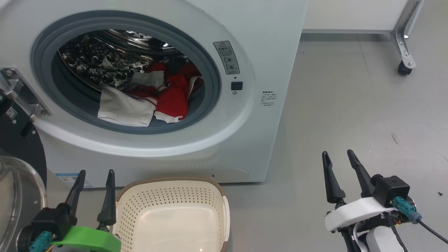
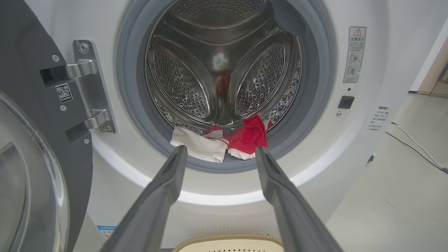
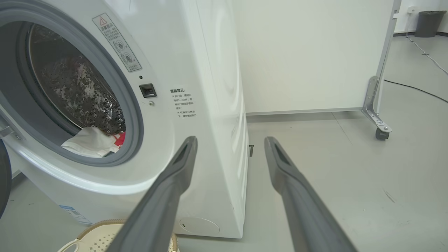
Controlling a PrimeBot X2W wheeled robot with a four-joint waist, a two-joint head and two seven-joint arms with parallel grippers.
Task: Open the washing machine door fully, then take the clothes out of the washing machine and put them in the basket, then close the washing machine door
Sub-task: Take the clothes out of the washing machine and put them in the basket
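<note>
The white washing machine (image 1: 266, 52) stands open, its black-rimmed glass door (image 1: 17, 168) swung out at the left. Red and white clothes (image 1: 147, 99) lie at the drum's front lip, spilling onto the grey ring; they also show as clothes (image 2: 224, 140) in the left wrist view. The cream basket (image 1: 175, 185) sits on the floor below the opening, with nothing in it. My left gripper (image 1: 96, 175) is open beside the basket's left rim, pointing at the drum. My right gripper (image 1: 339, 155) is open over bare floor right of the machine.
A white panel on a metal leg with a caster wheel (image 1: 404, 68) stands at the back right. A black cable (image 3: 416, 89) runs across the grey floor there. The door hinge (image 2: 91, 87) sits left of the opening.
</note>
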